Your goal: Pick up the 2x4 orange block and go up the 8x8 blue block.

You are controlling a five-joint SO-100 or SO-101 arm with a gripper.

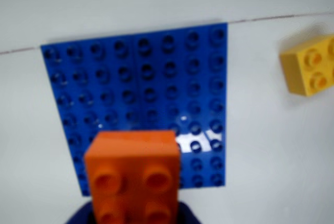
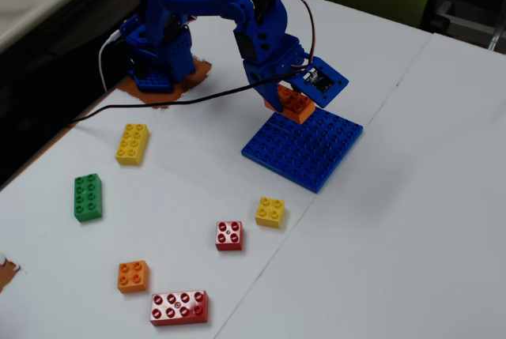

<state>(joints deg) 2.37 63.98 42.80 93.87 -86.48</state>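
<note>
1. My gripper (image 2: pixel 291 100) is clamped on the 2x4 orange block (image 2: pixel 296 104); the block is off the worktop (image 2: pixel 411 220), held just above the rear corner of the 8x8 blue block (image 2: pixel 304 149) in the fixed view.
2. Wrist view: the orange block (image 1: pixel 133 177) fills the bottom centre, studs facing the camera, four studs visible, the rest cut off by the frame edge. It overlaps the near edge of the blue block (image 1: pixel 135 93). It does not touch the plate.
3. The blue block lies flat on the worktop, nothing else on it.
4. Relative to the blue block, fixed view:
   - small yellow 2x2 brick (image 2: pixel 270 212) near its front-left edge; also seen in the wrist view (image 1: pixel 310 65), right of the plate.
   - red 2x2 brick (image 2: pixel 229 235) just left of the yellow one.
   - red 2x4 brick (image 2: pixel 179 307) and small orange 2x2 brick (image 2: pixel 133 275) well apart, front-left.
   - yellow 2x4 brick (image 2: pixel 132 143) and green 2x4 brick (image 2: pixel 87 197) well apart, left.
5. My arm base (image 2: pixel 154 62) sits behind-left of the blue block, at the worktop edge.
</note>
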